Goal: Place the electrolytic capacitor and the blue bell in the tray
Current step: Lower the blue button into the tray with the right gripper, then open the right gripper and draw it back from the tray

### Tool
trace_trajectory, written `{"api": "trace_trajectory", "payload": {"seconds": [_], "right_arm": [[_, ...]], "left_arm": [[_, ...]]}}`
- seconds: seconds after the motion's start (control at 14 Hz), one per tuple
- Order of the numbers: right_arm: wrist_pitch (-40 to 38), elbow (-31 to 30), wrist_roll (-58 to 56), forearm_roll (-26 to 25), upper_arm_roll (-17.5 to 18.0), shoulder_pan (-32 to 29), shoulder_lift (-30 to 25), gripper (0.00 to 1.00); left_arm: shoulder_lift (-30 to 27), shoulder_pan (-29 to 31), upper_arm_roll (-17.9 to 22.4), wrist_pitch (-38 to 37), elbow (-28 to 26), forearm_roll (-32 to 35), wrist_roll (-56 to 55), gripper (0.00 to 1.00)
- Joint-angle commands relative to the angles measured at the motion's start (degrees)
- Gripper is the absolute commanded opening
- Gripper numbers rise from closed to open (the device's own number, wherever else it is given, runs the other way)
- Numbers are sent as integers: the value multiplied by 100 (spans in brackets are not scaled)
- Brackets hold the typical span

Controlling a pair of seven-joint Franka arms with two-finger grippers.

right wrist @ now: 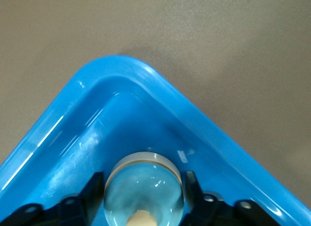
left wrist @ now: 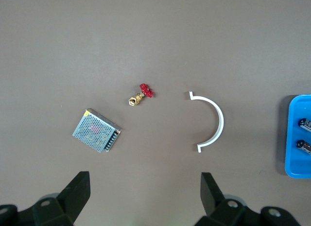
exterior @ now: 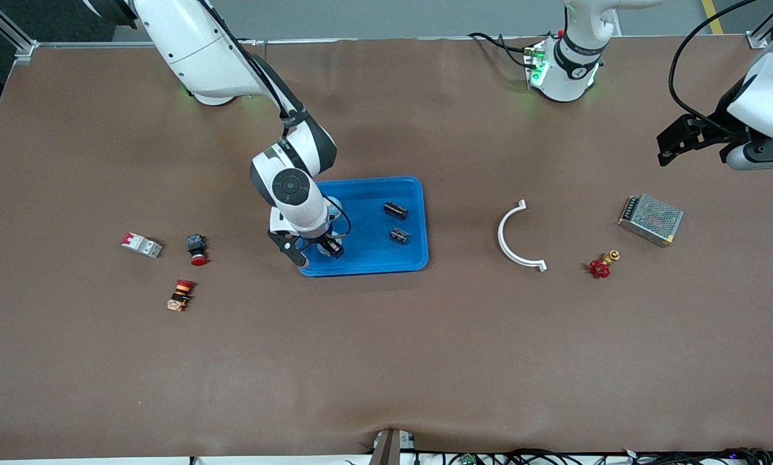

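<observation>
Right gripper [right wrist: 144,187] down in a corner of the shallow bright blue plastic tray [exterior: 418,219], fingers [right wrist: 92,187] just beside the pale blue domed bell [right wrist: 144,189], grip unclear. Two black capacitors [exterior: 396,210] lying inside too. Left gripper [left wrist: 143,192] wide open, waiting over bare table.

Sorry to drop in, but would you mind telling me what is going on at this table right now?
The right gripper is down inside the blue tray, with the blue bell between its fingers at the corner toward the right arm's end. Whether it has let go is unclear. Two capacitors already lie in the tray. The left gripper waits open in the air over bare table near the metal box, the white curved bracket and the red valve.
</observation>
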Motion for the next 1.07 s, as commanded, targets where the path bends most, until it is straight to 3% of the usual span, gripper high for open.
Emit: {"api": "trace_trajectory", "payload": {"seconds": [0.0, 0.14, 0.43, 0.64, 1.0], "right_arm": [[-96, 203, 4, -38, 8, -4, 106, 100], [-489, 352, -31, -21, 17, -22, 62, 100], [-2027, 1239, -49, 58, 43, -109, 79, 100], [-2336, 1433, -188, 67, 52, -188, 79, 100], [-3372, 1732, -1925, 50, 26, -592, 71, 100]], "left_arm": [[-13, 30, -8, -56, 131, 0, 76, 100], [4, 30, -8, -56, 131, 0, 76, 100], [-4, 30, -8, -64, 131, 8, 85, 100], [-4, 21, -8, -152, 166, 8, 76, 100], [-39, 30, -8, -319, 149, 0, 32, 100]]}}
